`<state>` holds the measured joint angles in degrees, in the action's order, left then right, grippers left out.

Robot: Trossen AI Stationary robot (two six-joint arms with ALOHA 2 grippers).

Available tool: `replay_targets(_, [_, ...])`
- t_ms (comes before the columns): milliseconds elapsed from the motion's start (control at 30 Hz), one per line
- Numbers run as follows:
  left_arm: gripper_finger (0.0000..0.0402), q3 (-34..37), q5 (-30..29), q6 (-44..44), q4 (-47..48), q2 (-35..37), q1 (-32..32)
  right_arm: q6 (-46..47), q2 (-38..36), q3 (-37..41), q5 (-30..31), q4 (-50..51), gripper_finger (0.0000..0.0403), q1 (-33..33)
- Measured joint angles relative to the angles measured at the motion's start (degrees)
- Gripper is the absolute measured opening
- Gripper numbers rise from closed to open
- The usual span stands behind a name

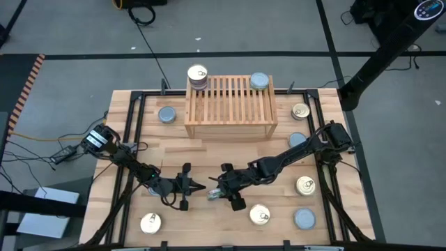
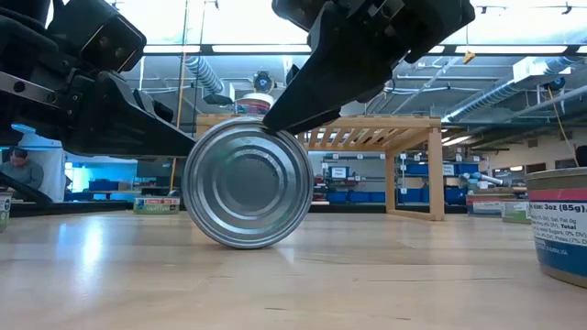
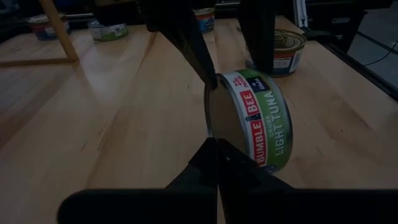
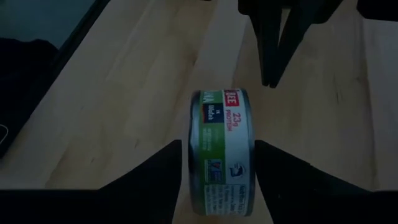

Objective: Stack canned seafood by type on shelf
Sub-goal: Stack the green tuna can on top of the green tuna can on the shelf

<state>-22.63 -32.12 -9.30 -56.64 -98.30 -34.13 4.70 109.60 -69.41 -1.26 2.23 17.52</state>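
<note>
One tin (image 4: 221, 143) with a green label stands on its curved edge on the tabletop, near the table's middle front (image 1: 212, 194). My right gripper (image 4: 217, 148) comes down on it at a slant from the right, open, one finger beside each flat face. My left gripper (image 3: 216, 144) is shut and reaches in level from the left, its tip at the tin. The shelf (image 1: 230, 108) stands at the far middle. A stack of tins with a gold top (image 1: 197, 75) sits at its far left corner and a blue-grey tin (image 1: 259, 81) at its far right corner. My left gripper's shut fingertips (image 3: 214, 149) meet the standing tin high on its silvery flat face (image 3: 217, 118), close to the rim. The fingers come level from the table's left. The tin stays upright on its edge on the table. Whether my right gripper's fingers touch the tin's faces I cannot tell.
Loose tins lie flat on the table: gold-topped ones (image 1: 150, 223), (image 1: 260, 215), (image 1: 305, 185), (image 1: 300, 111), blue-grey ones (image 1: 167, 115), (image 1: 297, 139), (image 1: 304, 219). One tin (image 2: 559, 220) stands close to the low camera at the right. A dark frame runs along the table's sides.
</note>
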Motion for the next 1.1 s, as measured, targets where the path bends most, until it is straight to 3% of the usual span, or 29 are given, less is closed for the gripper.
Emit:
replay_targets(400, [0.0003,0.0,0.0,-0.1,0.0,0.0,0.0,2.3,0.0,0.0,4.8,2.0,0.0220,-0.1])
replay_targets(833, [0.0003,0.0,0.0,-0.2,0.0,0.0,0.0,-2.8,0.0,0.0,4.6,-0.5,0.0232,-0.2])
replay_targets(1100, [0.0003,0.0,0.0,-0.2,0.0,0.0,0.0,-1.9,0.0,0.0,4.6,-0.5,0.0274,-0.3])
